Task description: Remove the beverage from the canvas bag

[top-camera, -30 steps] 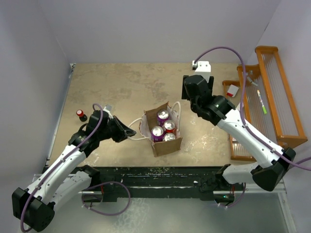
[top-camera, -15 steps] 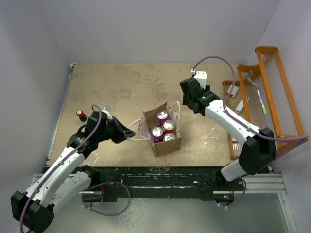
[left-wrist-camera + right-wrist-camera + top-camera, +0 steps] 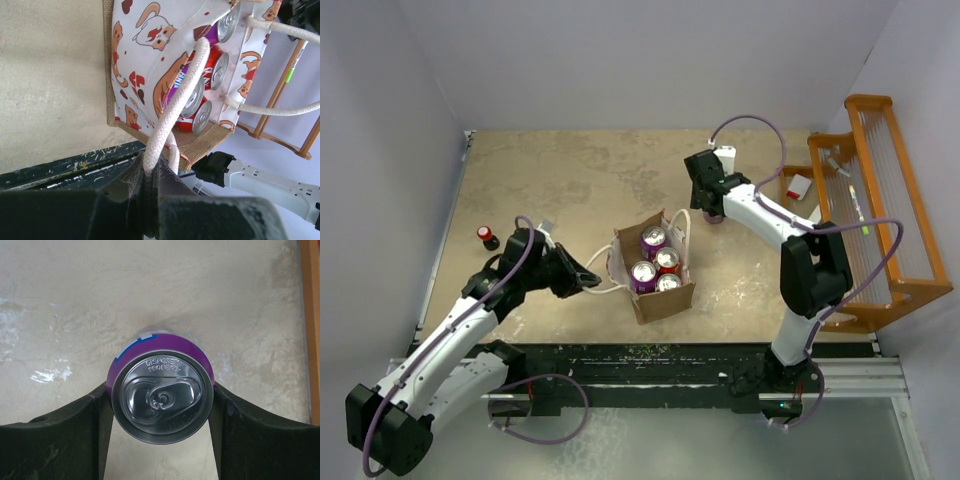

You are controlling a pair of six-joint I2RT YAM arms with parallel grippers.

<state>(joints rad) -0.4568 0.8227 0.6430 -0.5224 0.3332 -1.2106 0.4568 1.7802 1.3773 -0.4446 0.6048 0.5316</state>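
Bag braced at left, purple can out at right.
Left gripper (image 3: 150,185) clenches rope handle (image 3: 175,110). The canvas bag (image 3: 660,298) sits mid-table. Right gripper (image 3: 160,407) clasps purple can (image 3: 161,385) right-rear of the bag, possibly grounded. Lower vertically, release once seated. Versus 1 s ago: right elbow folded nearer.

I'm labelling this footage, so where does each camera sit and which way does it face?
Top external: fixed high behind the bases, looking down at the table, canvas bag, left arm and right arm.
Left wrist: low on its arm, facing sideways into the bag's mouth; the left gripper shows, pinching the rope handle.
Right wrist: looks straight down at a purple can gripped by the right gripper.
Shared: top and left wrist both show the bag's cans.
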